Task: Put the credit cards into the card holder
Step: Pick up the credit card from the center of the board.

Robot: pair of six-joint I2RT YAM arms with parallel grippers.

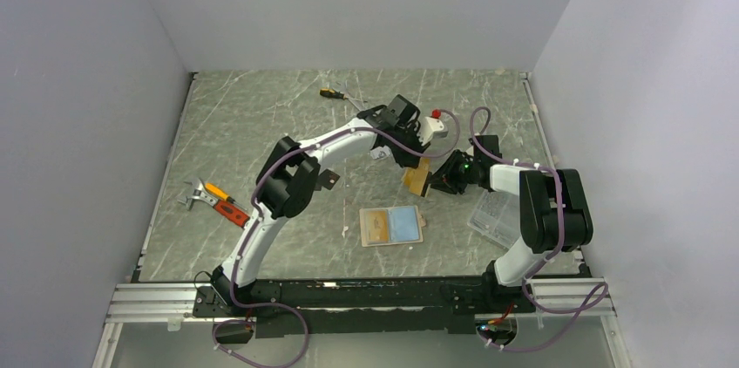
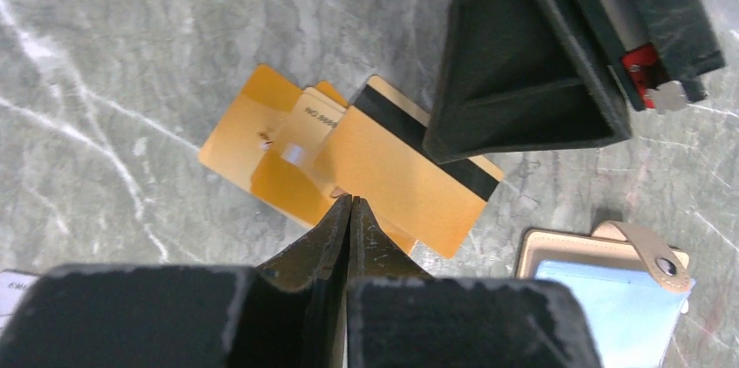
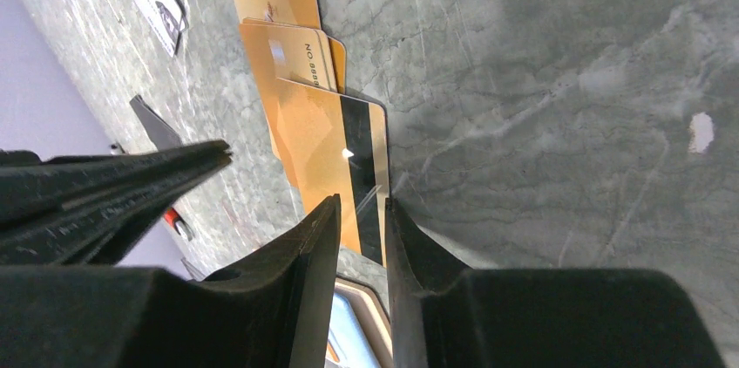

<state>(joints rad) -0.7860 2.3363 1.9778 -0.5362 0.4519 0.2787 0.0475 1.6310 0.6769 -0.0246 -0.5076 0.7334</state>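
Orange credit cards [image 2: 349, 167] lie fanned on the table just ahead of both grippers, the left gripper [image 2: 350, 204] shut empty above them, the right gripper [image 3: 362, 202] straddling the edge of one, the card holder [image 1: 391, 226] lying open nearby without them.

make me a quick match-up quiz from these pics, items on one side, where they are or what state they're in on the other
Column 1:
1. card holder
2. orange cards
3. left gripper
4. screwdriver

Column 2:
a. lying at the far end of the table
b. fanned out, overlapping each other
c. lying open, blue and orange panels showing
d. fingers pressed together above the cards

Pairs: 1-c, 2-b, 3-d, 4-a
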